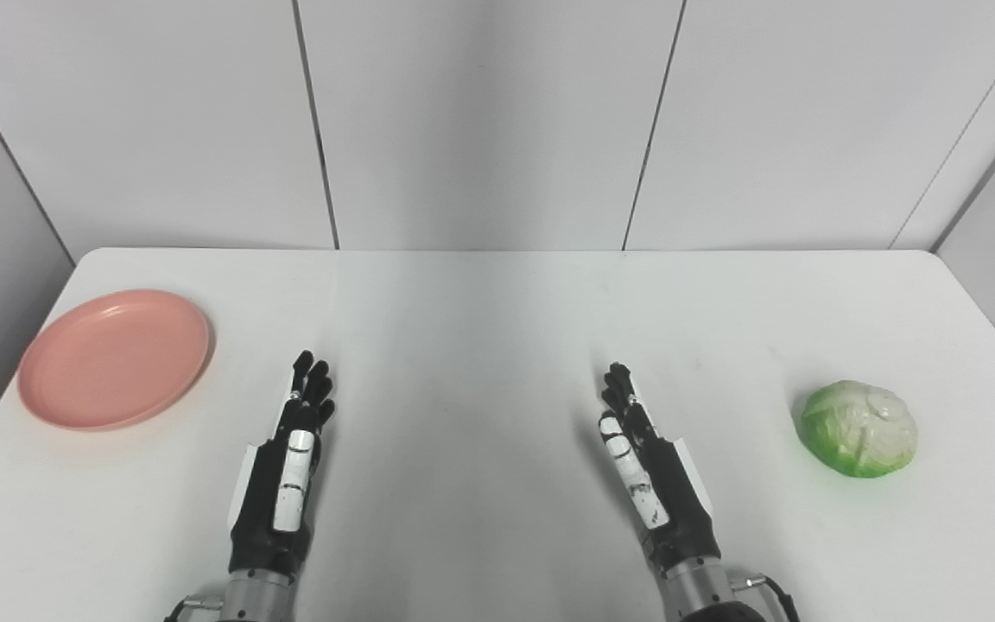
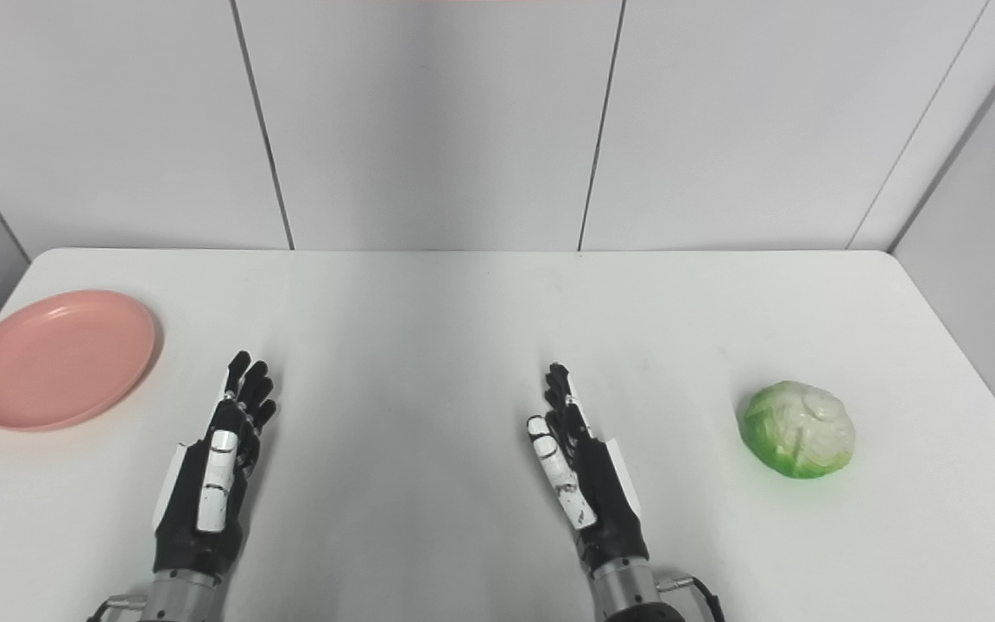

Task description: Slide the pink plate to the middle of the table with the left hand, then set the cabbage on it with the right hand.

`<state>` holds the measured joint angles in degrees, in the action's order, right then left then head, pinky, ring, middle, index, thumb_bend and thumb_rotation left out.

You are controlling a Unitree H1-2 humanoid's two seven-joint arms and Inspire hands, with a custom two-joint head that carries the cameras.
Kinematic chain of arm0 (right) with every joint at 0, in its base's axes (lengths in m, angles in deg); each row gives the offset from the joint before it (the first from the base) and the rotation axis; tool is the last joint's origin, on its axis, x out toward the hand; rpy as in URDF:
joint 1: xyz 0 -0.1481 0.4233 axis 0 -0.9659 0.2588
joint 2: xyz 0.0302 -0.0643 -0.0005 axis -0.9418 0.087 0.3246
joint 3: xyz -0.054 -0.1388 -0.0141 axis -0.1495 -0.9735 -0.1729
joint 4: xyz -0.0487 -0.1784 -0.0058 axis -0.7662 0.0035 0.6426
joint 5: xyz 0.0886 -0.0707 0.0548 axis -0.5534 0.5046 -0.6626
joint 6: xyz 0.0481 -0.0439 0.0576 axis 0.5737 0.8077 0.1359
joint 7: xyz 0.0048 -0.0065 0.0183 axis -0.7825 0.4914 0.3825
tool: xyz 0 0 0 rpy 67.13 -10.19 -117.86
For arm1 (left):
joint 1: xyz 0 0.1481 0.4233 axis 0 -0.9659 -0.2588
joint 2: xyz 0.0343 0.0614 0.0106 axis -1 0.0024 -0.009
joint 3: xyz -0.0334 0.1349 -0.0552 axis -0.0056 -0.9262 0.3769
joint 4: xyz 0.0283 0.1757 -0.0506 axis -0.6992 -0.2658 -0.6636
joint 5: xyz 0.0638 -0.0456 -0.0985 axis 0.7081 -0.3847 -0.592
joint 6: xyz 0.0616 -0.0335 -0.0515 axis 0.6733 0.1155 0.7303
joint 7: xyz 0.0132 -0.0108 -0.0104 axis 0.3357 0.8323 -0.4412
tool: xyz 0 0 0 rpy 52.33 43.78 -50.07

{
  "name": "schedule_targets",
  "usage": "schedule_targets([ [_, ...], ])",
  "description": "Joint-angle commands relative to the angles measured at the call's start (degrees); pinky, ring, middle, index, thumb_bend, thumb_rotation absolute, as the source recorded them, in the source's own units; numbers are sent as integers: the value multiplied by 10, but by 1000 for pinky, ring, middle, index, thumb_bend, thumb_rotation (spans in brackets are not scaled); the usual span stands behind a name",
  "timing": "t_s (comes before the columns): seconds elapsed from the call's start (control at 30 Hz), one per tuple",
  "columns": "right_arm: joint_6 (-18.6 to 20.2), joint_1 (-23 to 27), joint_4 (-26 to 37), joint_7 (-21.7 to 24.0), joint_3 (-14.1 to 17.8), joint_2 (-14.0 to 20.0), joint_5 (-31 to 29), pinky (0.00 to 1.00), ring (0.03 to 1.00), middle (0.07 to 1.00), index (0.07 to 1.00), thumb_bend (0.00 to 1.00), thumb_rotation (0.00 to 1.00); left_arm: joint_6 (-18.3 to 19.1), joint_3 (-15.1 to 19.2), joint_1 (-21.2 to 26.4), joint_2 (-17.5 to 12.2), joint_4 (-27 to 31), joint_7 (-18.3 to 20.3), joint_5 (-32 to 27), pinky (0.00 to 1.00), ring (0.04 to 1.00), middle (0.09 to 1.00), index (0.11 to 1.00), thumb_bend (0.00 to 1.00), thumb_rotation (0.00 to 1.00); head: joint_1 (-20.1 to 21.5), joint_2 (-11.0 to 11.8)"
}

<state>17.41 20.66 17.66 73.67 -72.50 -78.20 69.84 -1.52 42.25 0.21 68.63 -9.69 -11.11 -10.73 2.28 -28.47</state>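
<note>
a white table point(image 1: 480, 311) stands against pale panelled walls point(image 1: 480, 121).

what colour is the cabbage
The cabbage is bright green around its edges with a whitish top, clearest in the left eye view.

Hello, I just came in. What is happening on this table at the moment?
Nothing is being handled yet. The left hand and the right hand both hover open over the white table, fingers stretched forward, holding nothing. The pink plate sits at the table's left edge, apart from the left hand. The cabbage lies on the right side, apart from the right hand.
</note>
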Motion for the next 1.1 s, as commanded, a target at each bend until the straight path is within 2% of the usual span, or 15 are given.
schedule_targets([
  [0.0, 5, 13, 2, -4, 3, -3, 2, 1000, 1000, 1000, 1000, 652, 862, -2, -3, -7, -6, 6, 5, 1, 1000, 1000, 1000, 1000, 609, 1000, -1, -1],
  [0.2, 24, 20, 18, -5, 13, 2, -1, 1000, 1000, 1000, 1000, 641, 864, 15, -14, -9, -5, 22, 13, -1, 1000, 1000, 1000, 1000, 600, 1000, -13, -26],
  [0.23, 28, 21, 23, -5, 15, 3, -2, 1000, 1000, 1000, 1000, 632, 866, 22, -16, -10, -3, 28, 12, 2, 1000, 1000, 1000, 1000, 600, 1000, -26, -45],
  [0.27, 33, 22, 28, -4, 18, 4, -5, 1000, 1000, 1000, 1000, 628, 870, 26, -19, -10, -2, 33, 11, 7, 1000, 1000, 1000, 1000, 601, 1000, -28, -49],
  [0.3, 42, 24, 37, -2, 21, 6, -9, 1000, 1000, 1000, 1000, 630, 869, 34, -23, -10, -1, 42, 10, 13, 1000, 1000, 1000, 1000, 603, 1000, -41, -71],
  [0.33, 48, 26, 44, -1, 24, 9, -10, 1000, 1000, 1000, 1000, 631, 868, 41, -26, -9, 0, 49, 9, 16, 1000, 1000, 1000, 1000, 604, 1000, -43, -75],
  [0.37, 54, 26, 52, 0, 26, 12, -12, 1000, 1000, 1000, 1000, 640, 874, 51, -29, -9, 2, 60, 8, 19, 1000, 1000, 1000, 1000, 600, 1000, -53, -90],
  [0.57, 108, 24, 103, 4, 36, 22, -25, 1000, 1000, 1000, 1000, 673, 849, 121, -35, -12, 24, 119, -3, 24, 1000, 1000, 1000, 1000, 576, 1000, -66, -116],
  [0.67, 123, 23, 113, 5, 38, 24, -33, 1000, 1000, 1000, 1000, 673, 841, 136, -34, -13, 29, 129, -4, 23, 1000, 1000, 1000, 1000, 574, 1000, -69, -117],
  [0.83, 127, 22, 110, 7, 37, 27, -36, 1000, 1000, 1000, 1000, 703, 848, 134, -35, -12, 28, 121, -2, 22, 1000, 1000, 1000, 1000, 573, 1000, -76, -106],
  [0.87, 123, 21, 106, 8, 37, 28, -37, 1000, 1000, 1000, 1000, 697, 851, 131, -36, -13, 27, 117, -2, 25, 1000, 1000, 1000, 1000, 581, 1000, -86, -95],
  [0.97, 114, 19, 98, 13, 38, 32, -38, 1000, 1000, 1000, 1000, 702, 855, 124, -36, -11, 28, 109, -5, 25, 1000, 1000, 1000, 1000, 579, 1000, -97, -87],
  [1.0, 110, 17, 93, 17, 41, 34, -45, 1000, 1000, 1000, 1000, 705, 857, 117, -32, -6, 30, 105, -8, 21, 1000, 1000, 1000, 1000, 573, 1000, -127, -68],
  [1.03, 107, 16, 90, 19, 42, 35, -51, 1000, 1000, 1000, 1000, 711, 844, 112, -29, -2, 31, 102, -11, 19, 1000, 1000, 1000, 1000, 565, 1000, -127, -68],
  [1.07, 106, 15, 83, 27, 46, 37, -66, 1000, 1000, 1000, 1000, 714, 837, 108, -24, 8, 29, 98, -13, 20, 1000, 1000, 1000, 1000, 561, 1000, -156, -50],
])
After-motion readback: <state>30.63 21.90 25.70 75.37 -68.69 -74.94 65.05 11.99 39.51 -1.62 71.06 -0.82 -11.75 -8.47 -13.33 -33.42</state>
